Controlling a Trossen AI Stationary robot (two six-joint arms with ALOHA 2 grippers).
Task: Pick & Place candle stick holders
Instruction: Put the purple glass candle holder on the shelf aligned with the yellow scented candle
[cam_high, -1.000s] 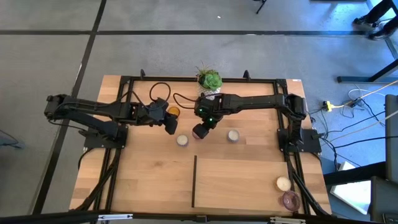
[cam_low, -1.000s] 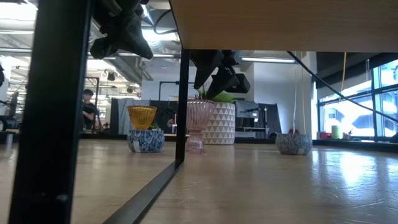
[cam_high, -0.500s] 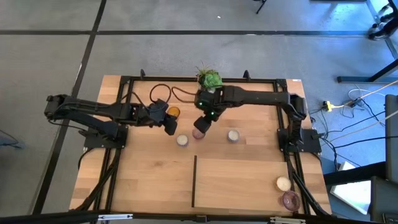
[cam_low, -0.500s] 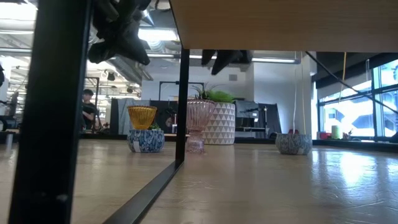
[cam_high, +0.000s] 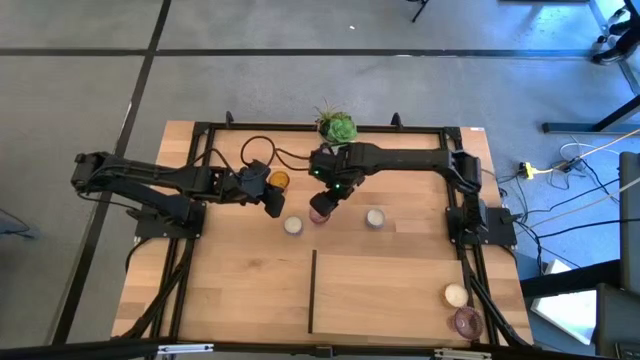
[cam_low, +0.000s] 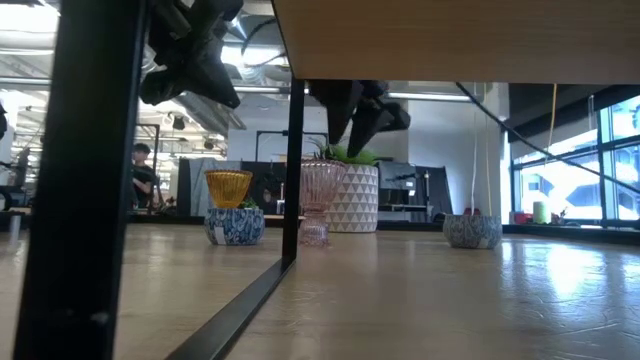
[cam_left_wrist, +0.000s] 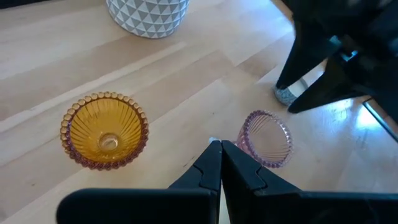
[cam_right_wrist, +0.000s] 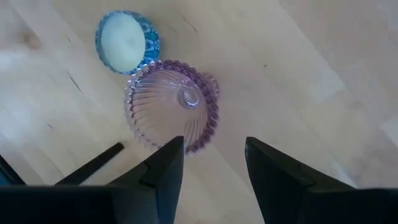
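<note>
A mauve ribbed holder (cam_high: 320, 214) stands upright on its foot on the table; it also shows in the right wrist view (cam_right_wrist: 171, 106) and the low view (cam_low: 322, 200). My right gripper (cam_right_wrist: 214, 168) is open just above it and touches nothing. An amber holder (cam_left_wrist: 104, 130) stands near my left gripper (cam_left_wrist: 221, 158), which is shut and empty above the table between the amber and mauve holders. A cream holder with a blue patterned wall (cam_right_wrist: 127, 40) stands beside the mauve one. Another cream holder (cam_high: 375, 218) stands to its right.
A white patterned pot with a green plant (cam_high: 337, 128) stands at the far edge behind the right arm. A cream holder (cam_high: 455, 295) and a second mauve holder (cam_high: 467, 320) stand at the near right corner. A black bar (cam_high: 313, 290) lies on the table's near half.
My right gripper has drawn back a little toward the far edge and risen, then come down a little. The mauve holder stands where it stood.
</note>
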